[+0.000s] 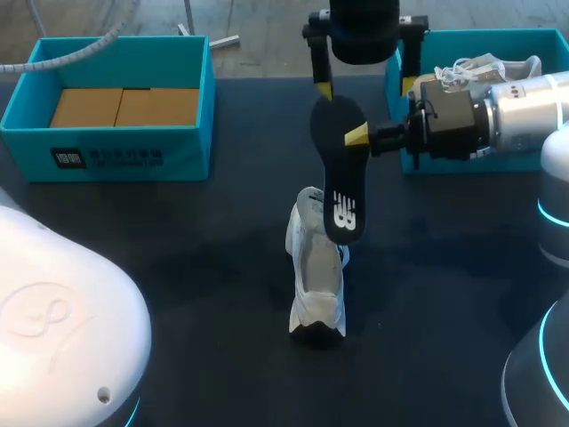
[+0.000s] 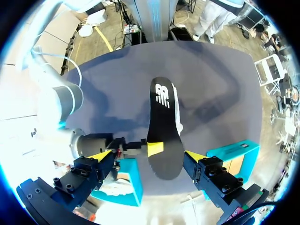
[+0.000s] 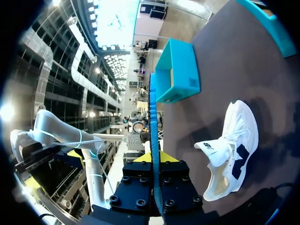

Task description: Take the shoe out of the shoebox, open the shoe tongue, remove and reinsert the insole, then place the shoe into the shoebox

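Note:
A black insole [image 1: 340, 169] hangs upright above the table, and my right gripper [image 1: 360, 135] is shut on its edge from the right. Seen from the right wrist, the insole [image 3: 152, 112] shows edge-on, rising from between the right gripper's [image 3: 153, 158] yellow tips. My left gripper [image 1: 365, 87] hangs over the insole's upper end, open, with one finger on each side and not touching it. In the left wrist view the insole [image 2: 161, 126] lies between the left gripper's [image 2: 147, 157] wide-apart fingers. The white shoe [image 1: 316, 276] [image 3: 234, 150] [image 2: 177, 107] stands on the dark table under the insole.
A teal shoebox [image 1: 116, 147] with a cardboard insert stands at the back left [image 3: 178, 70]. A second teal box [image 1: 480, 40] at the back right holds something white with laces, behind my right arm. My left arm's white body fills the front left corner.

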Available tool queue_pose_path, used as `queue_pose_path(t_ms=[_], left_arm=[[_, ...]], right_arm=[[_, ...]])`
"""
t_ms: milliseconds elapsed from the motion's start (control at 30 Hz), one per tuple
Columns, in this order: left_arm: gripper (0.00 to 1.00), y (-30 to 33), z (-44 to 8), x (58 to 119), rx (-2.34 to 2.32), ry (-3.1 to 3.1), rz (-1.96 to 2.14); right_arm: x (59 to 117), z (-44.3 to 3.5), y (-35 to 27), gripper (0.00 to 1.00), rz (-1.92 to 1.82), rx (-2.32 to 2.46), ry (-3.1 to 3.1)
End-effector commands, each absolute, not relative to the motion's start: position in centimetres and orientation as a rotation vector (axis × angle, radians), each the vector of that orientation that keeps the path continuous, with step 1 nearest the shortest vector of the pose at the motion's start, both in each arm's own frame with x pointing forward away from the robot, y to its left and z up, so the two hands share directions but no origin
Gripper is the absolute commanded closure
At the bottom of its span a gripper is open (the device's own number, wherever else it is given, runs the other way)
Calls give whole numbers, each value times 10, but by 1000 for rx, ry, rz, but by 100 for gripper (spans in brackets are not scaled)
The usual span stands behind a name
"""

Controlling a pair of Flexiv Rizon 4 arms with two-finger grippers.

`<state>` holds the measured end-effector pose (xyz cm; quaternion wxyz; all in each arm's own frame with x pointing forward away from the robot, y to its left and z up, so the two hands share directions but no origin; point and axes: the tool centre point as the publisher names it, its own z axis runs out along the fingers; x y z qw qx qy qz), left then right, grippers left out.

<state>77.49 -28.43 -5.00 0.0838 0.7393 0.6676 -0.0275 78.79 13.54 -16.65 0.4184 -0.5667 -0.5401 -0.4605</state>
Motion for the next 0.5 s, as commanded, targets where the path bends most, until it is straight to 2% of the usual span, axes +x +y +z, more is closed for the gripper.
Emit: queue_pose_path(t_ms=[33, 500], left_arm=[[0, -267, -45, 767, 2115, 1898, -213], [0, -246, -33, 756, 1900, 1667, -479]], right_arm=[[787, -166, 132, 100, -1160, -1425, -1349], [784, -161, 115, 100, -1194, -1457, -1335]])
